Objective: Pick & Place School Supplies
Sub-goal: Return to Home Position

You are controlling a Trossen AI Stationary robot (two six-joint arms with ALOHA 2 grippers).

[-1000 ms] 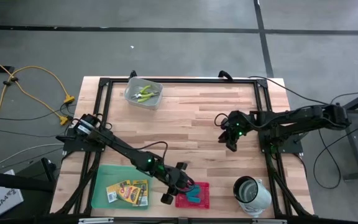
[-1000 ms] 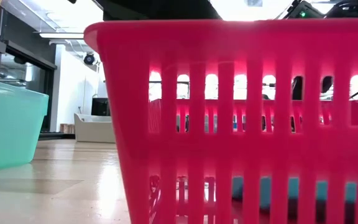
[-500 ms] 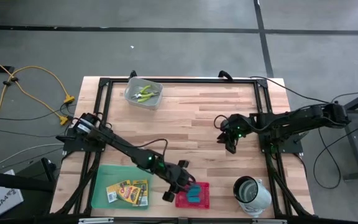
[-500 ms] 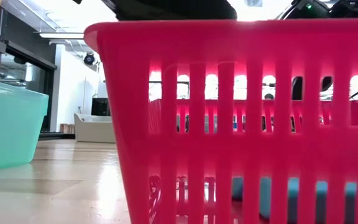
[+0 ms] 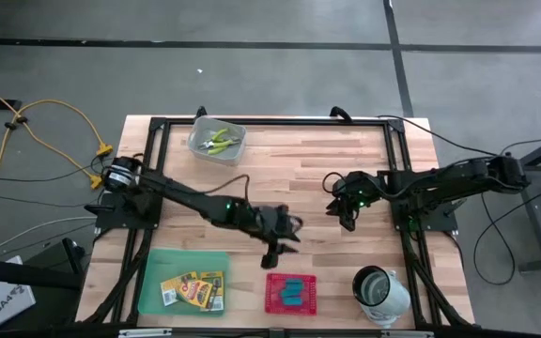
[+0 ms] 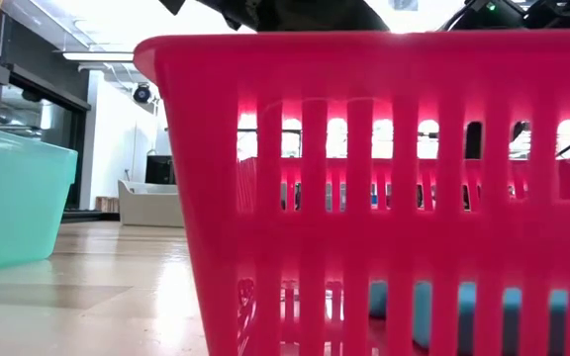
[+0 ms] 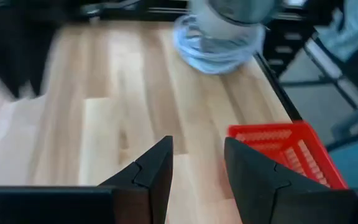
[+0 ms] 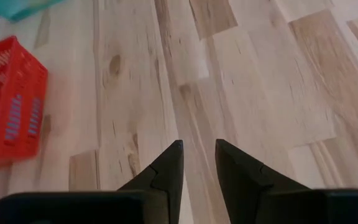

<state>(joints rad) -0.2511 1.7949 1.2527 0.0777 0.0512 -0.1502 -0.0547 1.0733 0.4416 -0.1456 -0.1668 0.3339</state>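
Left hand [image 5: 274,252] is hovering over the wooden plank table [image 5: 289,178], fingers parted, gripping nothing. Slotted red plastic basket [image 5: 290,277] is sitting just beside it, oblong blue erasers [image 5: 292,294] lying inside. Yellow crayon boxes [image 5: 193,289] are lying in a smooth green tray [image 5: 158,268], farther off. Right hand [image 5: 347,221] is waiting well apart, fingers slightly parted, empty.

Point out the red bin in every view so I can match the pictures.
High view: red bin near the table edge at the picture's bottom, between green tray and cup.
Low view: close up, filling most of the picture; green tray beside it.
Left wrist view: on the wood, nearer than the cup.
Right wrist view: partly cut off, green tray beyond it.
Shared landmark: the green tray, in the high, low and right wrist views.
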